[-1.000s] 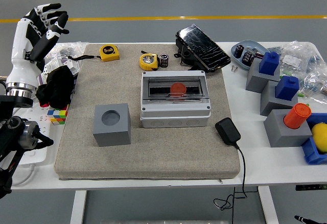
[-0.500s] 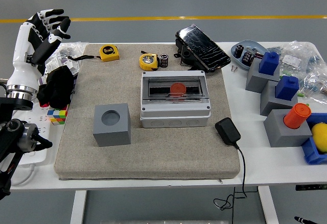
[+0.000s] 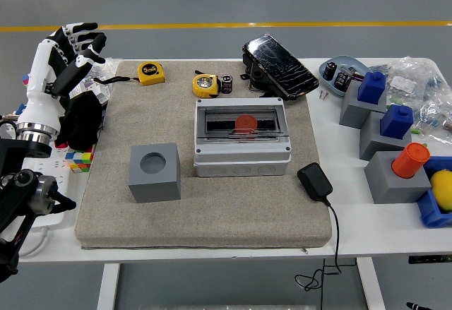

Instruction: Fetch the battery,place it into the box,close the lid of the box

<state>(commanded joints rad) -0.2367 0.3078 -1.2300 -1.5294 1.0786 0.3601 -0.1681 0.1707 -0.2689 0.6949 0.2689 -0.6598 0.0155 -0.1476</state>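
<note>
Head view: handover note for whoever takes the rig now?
Left hand: raised at the table's left edge, fingers spread, holding nothing. Right hand: not in view.
Battery: on the mat behind the box, beside a yellow tape measure, untouched.
Box: mid-mat, clear lid down, a red round part showing inside.
Done: nothing yet.
Left: fetch the battery, place it in the box, close the lid.
</note>
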